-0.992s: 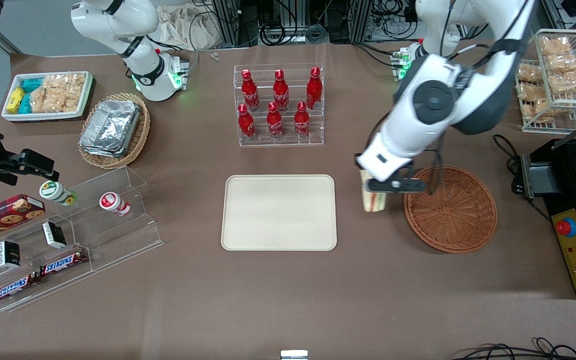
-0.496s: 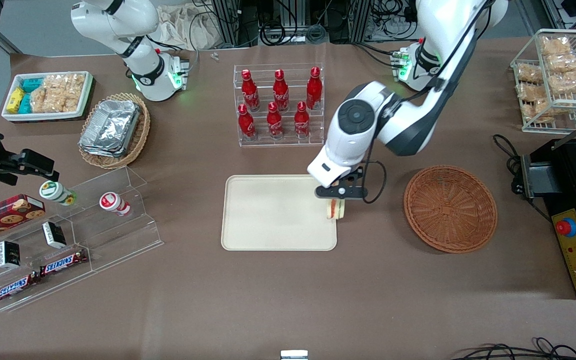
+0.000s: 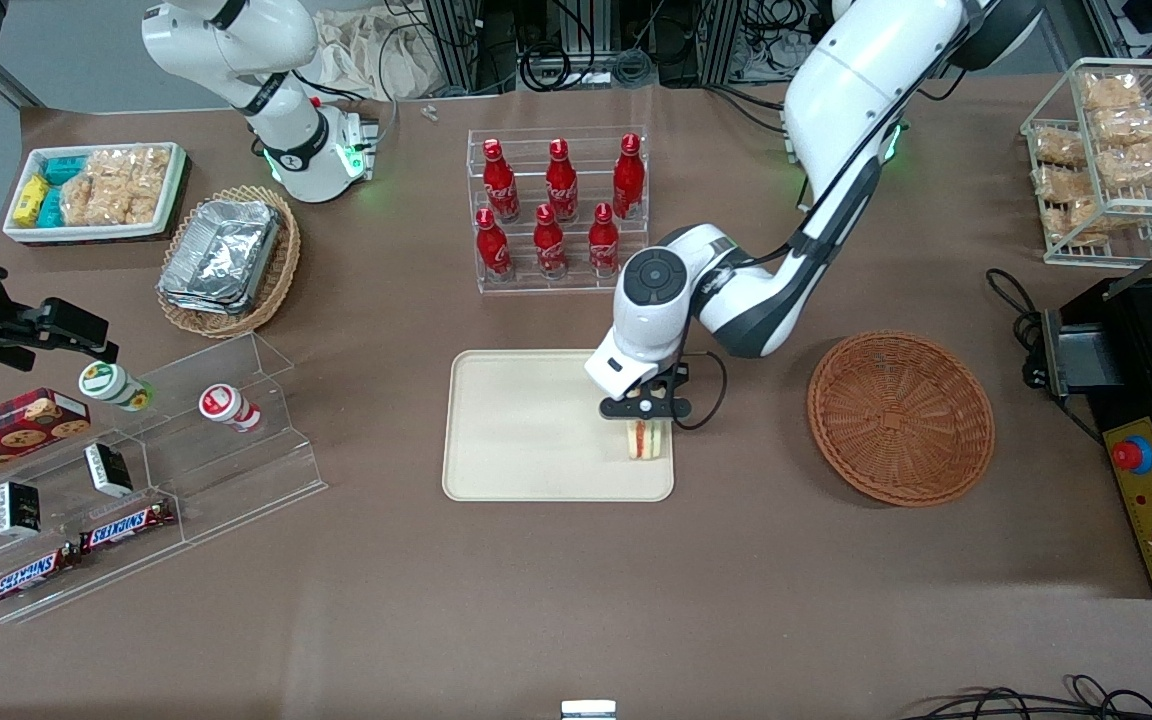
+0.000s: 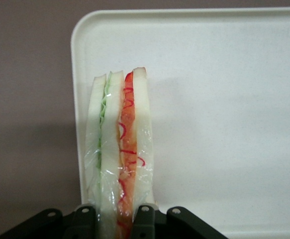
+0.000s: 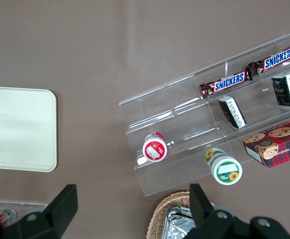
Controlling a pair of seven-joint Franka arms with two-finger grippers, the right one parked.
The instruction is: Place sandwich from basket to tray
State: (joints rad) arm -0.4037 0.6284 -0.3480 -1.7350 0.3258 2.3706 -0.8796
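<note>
**One wedge hanging over the tray's edge**

One small triangular sandwich (image 3: 645,439) of pale bread with an orange-red and green stripe is showing in the front view, and the left arm's black two-finger hand (image 3: 645,420) is pinching it from above. The wedge is hanging over the flat cream-beige rectangular plastic tray (image 3: 526,425), close to the tray's edge nearest the round reddish-brown woven wicker basket (image 3: 901,417). That basket is sitting on the brown desk (image 3: 576,600) toward the working arm's end, well apart from the sandwich and holding nothing. Whether the wedge is touching the tray cannot be told from here.

One look through the left wrist view is showing the sandwich (image 4: 119,149) wrapped in clear film, standing on edge, with the hand (image 4: 116,221) pressing its fingers (image 4: 145,219) against the two bread faces. The wedge is lying over the tray (image 4: 224,99) just inside the rim, with bare desk (image 4: 30,99) right beside it.

Nothing of the sandwich is appearing in the right wrist view; only a rounded end of the tray (image 5: 15,129) is showing.

Judging from this, the placing is almost finished, but the margin is looking thin. Letting go here could be risky: the wedge is standing on a narrow edge so near the rim that it may topple outward onto the desk, and the slick film may be clinging to a finger as the hand is opening.
</note>
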